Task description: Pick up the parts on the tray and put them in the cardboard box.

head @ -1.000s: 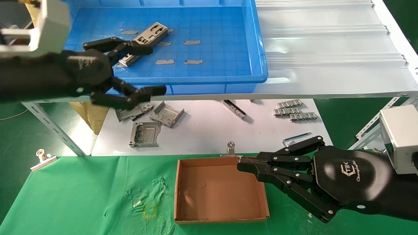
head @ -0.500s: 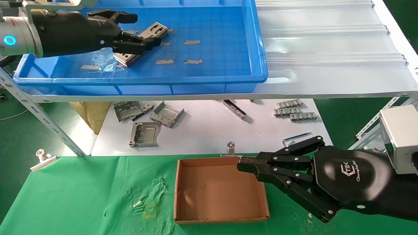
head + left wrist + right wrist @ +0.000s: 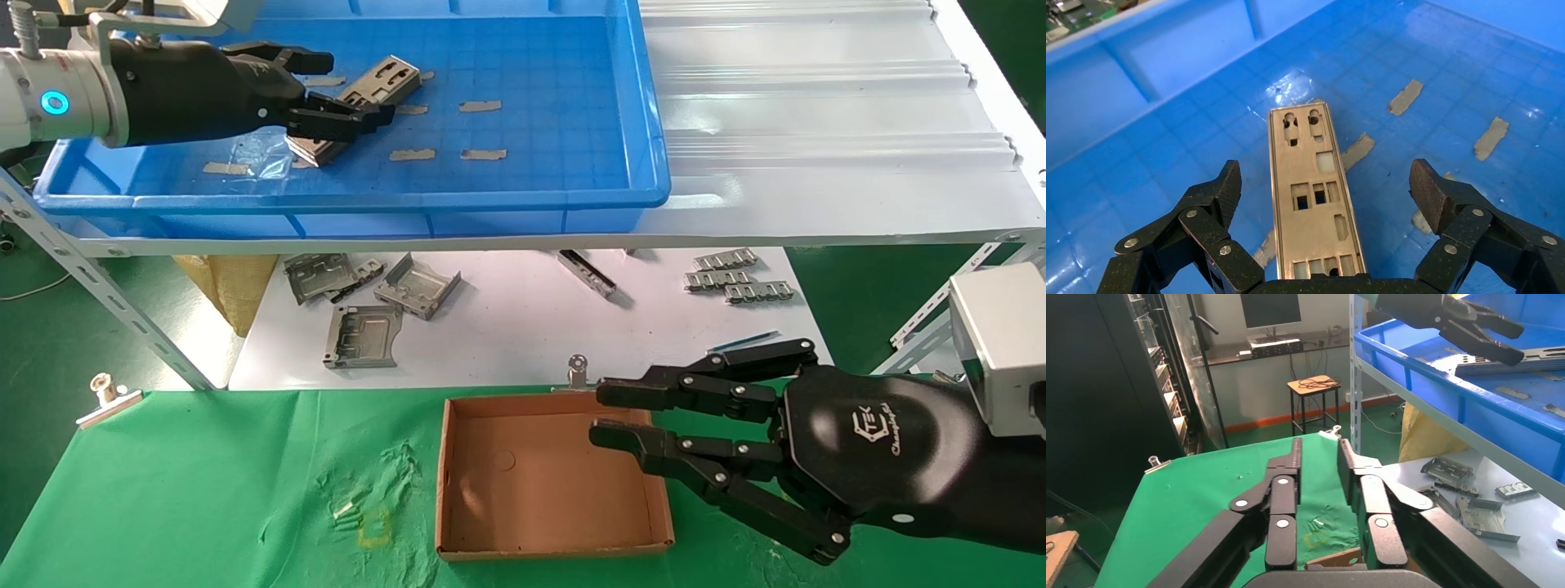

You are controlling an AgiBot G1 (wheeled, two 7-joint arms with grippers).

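Blue tray [image 3: 523,196]: punched metal plate [image 3: 1315,196] between spread left gripper [image 3: 1327,187] fingers; right gripper [image 3: 609,412] parted over cardboard box [image 3: 458,474].

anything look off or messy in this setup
A few things. Folded grey brackets lie in a loose heap at odd angles on the white sheet under the tray. The green cloth is rucked up left of the cardboard box, with small bits lying on it.
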